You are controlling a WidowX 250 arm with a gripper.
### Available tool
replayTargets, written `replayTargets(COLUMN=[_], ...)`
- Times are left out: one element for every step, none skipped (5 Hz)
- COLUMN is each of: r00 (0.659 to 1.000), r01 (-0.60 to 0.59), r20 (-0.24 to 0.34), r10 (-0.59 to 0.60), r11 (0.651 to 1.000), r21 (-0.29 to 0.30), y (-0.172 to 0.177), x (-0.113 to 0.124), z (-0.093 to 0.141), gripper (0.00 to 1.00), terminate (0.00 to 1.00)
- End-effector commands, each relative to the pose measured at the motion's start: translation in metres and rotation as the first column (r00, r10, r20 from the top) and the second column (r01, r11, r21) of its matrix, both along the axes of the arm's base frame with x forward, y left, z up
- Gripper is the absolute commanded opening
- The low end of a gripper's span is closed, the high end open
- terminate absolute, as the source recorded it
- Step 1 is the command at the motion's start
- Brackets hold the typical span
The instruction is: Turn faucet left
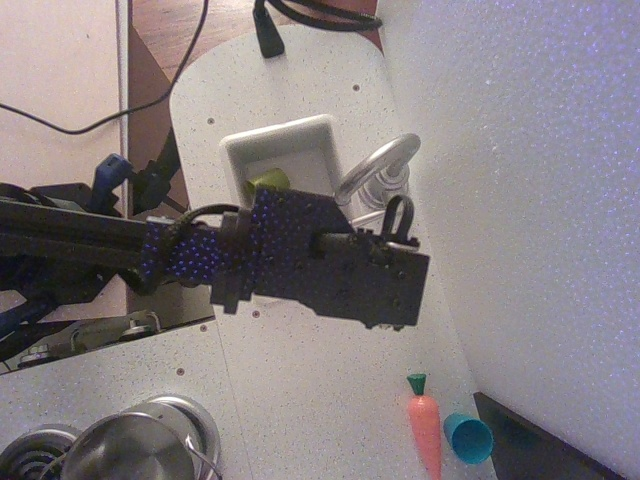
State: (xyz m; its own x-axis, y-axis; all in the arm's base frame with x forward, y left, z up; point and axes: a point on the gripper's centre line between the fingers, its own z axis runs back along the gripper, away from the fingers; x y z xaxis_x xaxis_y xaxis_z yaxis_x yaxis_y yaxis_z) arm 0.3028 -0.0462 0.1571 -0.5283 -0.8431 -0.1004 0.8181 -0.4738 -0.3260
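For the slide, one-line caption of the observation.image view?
Gripper hangs over the sink, beside the faucet; toy carrot and blue cup lie nearby.

- The arm's black body [330,265] crowded the faucet [378,170], with the white wall [520,200] close behind.
- Bare table [310,400] lay open before the carrot [425,430] and cup [467,437].

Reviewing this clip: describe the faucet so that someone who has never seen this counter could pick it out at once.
Start at the white speckled counter and find the small white sink set into it near the far end. The faucet stands at the sink's right edge, just beyond the black gripper. It is the only shiny silver arched spout; the steel pots sit low at the near left corner.
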Motion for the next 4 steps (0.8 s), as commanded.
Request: replayTargets(r00=[1.000, 0.998, 0.995, 0.994], r01=[0.000, -0.065, -0.085, -0.102], r20=[0.000, 0.014, 0.040, 0.036], r10=[0.000, 0.065, 0.087, 0.103], r11=[1.000, 0.998, 0.996, 0.994], r21=[0.000, -0.022, -0.042, -0.042], y=[0.000, 0.016, 0.030, 0.041], x=[0.000, 0.031, 0.043, 0.036], z=[0.000, -0.035, -0.056, -0.062], gripper=[1.00, 1.00, 1.00, 1.00], terminate=[0.00, 0.00, 0.00, 0.00])
